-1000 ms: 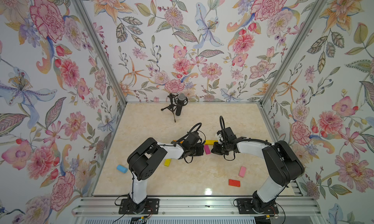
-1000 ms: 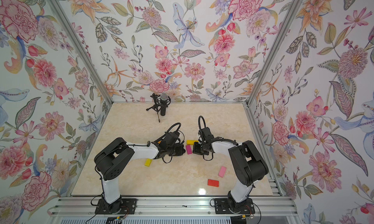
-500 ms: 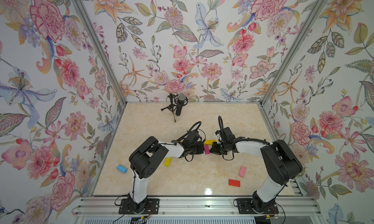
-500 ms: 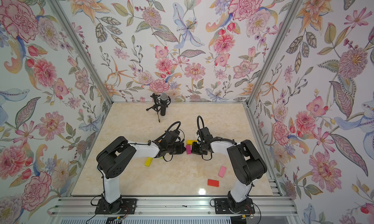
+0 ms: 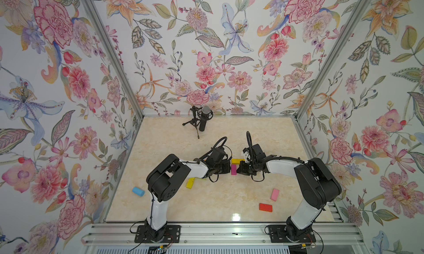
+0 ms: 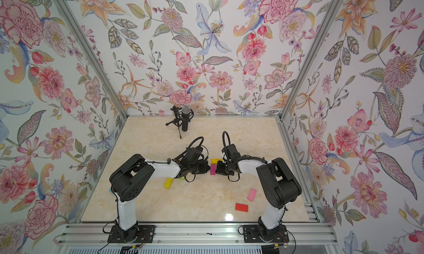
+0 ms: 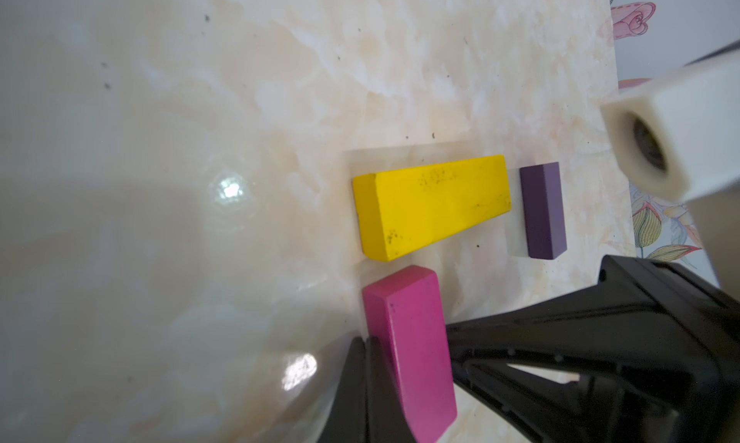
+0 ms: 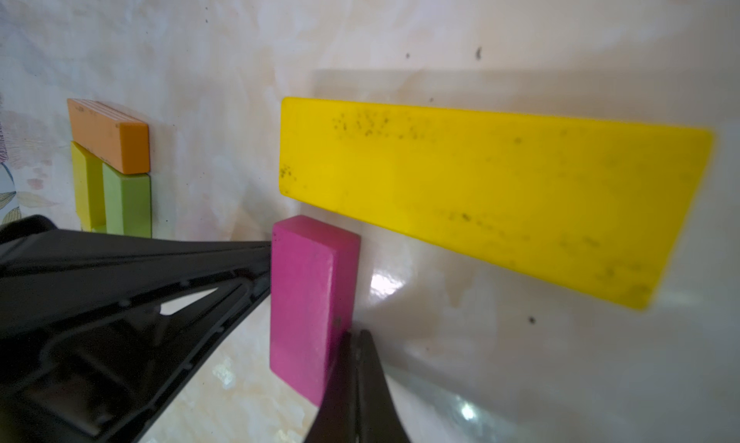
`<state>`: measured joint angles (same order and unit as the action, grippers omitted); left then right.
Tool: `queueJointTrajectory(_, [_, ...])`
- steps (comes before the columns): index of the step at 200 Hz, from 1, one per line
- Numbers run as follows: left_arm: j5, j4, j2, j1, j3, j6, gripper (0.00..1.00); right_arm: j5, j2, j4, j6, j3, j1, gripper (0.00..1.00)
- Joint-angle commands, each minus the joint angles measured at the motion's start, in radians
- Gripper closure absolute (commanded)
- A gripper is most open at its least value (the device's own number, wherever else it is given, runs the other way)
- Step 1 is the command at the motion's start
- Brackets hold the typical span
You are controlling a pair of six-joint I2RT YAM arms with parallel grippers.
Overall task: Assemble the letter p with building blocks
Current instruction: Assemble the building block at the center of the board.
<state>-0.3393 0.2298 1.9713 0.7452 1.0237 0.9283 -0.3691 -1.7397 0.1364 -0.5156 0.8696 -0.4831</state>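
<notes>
A magenta block (image 5: pixel 233 169) lies mid-table, one end close below a long yellow block (image 5: pixel 235 161). My left gripper (image 5: pixel 229 170) is shut, its tip against the magenta block's left side. My right gripper (image 5: pixel 238 170) is shut too, touching the opposite side. In the left wrist view the shut left gripper (image 7: pixel 365 343) rests against the magenta block (image 7: pixel 412 353), with the yellow block (image 7: pixel 432 206) and a purple block (image 7: pixel 543 210) beyond. In the right wrist view the shut right gripper (image 8: pixel 356 335) meets the magenta block (image 8: pixel 312 300) beside the yellow block (image 8: pixel 492 196).
Orange (image 8: pixel 108 134) and lime green (image 8: pixel 126 204) blocks lie together beyond the left gripper. A short yellow block (image 5: pixel 190 182), a pink block (image 5: pixel 274 194), a red block (image 5: pixel 265 207) and a blue cylinder (image 5: pixel 138 191) are scattered nearer the front. A microphone on a tripod (image 5: pixel 202 119) stands at the back.
The shut right gripper has edged inward and the shut left one slightly toward the back, with the magenta block between them. The block itself has turned from a slant to lie nearly straight, front to back.
</notes>
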Motion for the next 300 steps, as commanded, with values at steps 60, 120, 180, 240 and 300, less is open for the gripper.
queueJointTrajectory(60, [-0.011,-0.021,0.034,-0.014,0.03,-0.007,1.0,0.013,-0.053,0.04,0.013,0.002,0.012,1.0])
queueJointTrajectory(120, [0.055,-0.101,-0.044,-0.014,-0.022,-0.034,1.0,0.008,-0.047,0.04,0.019,-0.009,0.022,1.0])
queueJointTrajectory(180, [0.038,-0.09,-0.091,-0.009,-0.076,-0.031,1.0,0.007,-0.047,0.04,0.019,-0.004,0.023,1.0])
queueJointTrajectory(240, [0.004,-0.05,-0.057,0.017,-0.049,-0.02,1.0,0.009,-0.06,0.04,0.017,0.008,0.023,1.0])
queueJointTrajectory(300, [-0.01,-0.046,-0.035,0.037,-0.017,-0.018,1.0,0.0,-0.07,0.04,0.017,0.014,0.02,1.0])
